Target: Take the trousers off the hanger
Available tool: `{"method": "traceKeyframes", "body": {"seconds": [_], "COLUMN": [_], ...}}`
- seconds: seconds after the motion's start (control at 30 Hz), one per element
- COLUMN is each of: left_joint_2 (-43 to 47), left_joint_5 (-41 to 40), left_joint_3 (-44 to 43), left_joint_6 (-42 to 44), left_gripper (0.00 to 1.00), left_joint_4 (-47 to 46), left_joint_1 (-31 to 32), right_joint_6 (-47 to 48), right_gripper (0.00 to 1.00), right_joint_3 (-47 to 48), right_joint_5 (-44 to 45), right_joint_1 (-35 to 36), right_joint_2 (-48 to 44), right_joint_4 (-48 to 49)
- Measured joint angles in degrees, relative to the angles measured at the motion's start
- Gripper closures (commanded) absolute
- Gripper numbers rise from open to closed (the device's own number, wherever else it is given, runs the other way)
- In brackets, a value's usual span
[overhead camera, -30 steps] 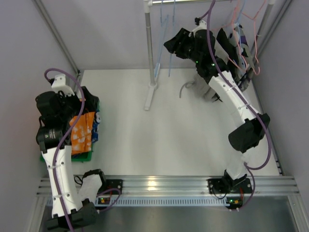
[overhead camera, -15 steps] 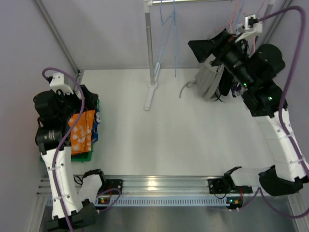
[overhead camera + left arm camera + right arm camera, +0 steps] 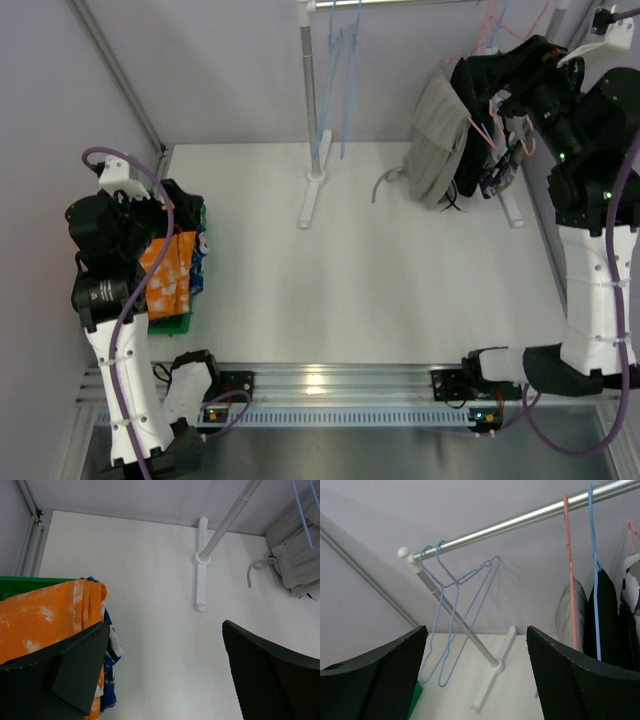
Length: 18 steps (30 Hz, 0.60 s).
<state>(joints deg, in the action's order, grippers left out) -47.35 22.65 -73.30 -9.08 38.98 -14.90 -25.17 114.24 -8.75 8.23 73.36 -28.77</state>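
Grey trousers [image 3: 434, 142] hang from a pink hanger [image 3: 570, 570] on the rail [image 3: 520, 521], at the back right. My right gripper [image 3: 478, 78] is raised next to them. It is open [image 3: 477, 672], with nothing between its fingers. Tie-dyed orange trousers [image 3: 168, 270] and blue patterned trousers [image 3: 111, 645] lie in a green bin [image 3: 170, 322] at the left. My left gripper [image 3: 178, 210] hovers over that bin, wide open [image 3: 165, 667] and empty.
Two empty blue hangers [image 3: 455, 605] hang at the rail's left end. A blue hanger [image 3: 594, 570] carries a black garment [image 3: 607, 610] right of the grey trousers. The rail's post [image 3: 312, 90] and foot [image 3: 311, 200] stand at the table's back middle.
My right arm has swung up and to the right, and its jaws have spread. The grey trousers, earlier hidden behind the arm, now show. The left arm barely moved.
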Motion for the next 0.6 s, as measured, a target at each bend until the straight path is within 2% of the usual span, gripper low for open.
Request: {"method": "traceKeyframes", "body": {"seconds": [0.23, 0.6], "left_joint_2": [0.5, 1.1], "left_joint_5": [0.0, -0.4], "left_joint_3": [0.0, 0.6], "left_joint_6": [0.0, -0.1], "left_gripper": [0.01, 0.01], "left_joint_4": [0.0, 0.0], "left_joint_1": [0.0, 0.0], "right_joint_6": [-2.0, -2.9], "right_gripper": [0.27, 0.26], "right_joint_3": [4.0, 5.9], "right_joint_5": [-4.6, -5.6], "right_joint_1": [-5.1, -6.3], "right_joint_2": [9.7, 13.2], "right_joint_4": [-6.2, -7.5]}}
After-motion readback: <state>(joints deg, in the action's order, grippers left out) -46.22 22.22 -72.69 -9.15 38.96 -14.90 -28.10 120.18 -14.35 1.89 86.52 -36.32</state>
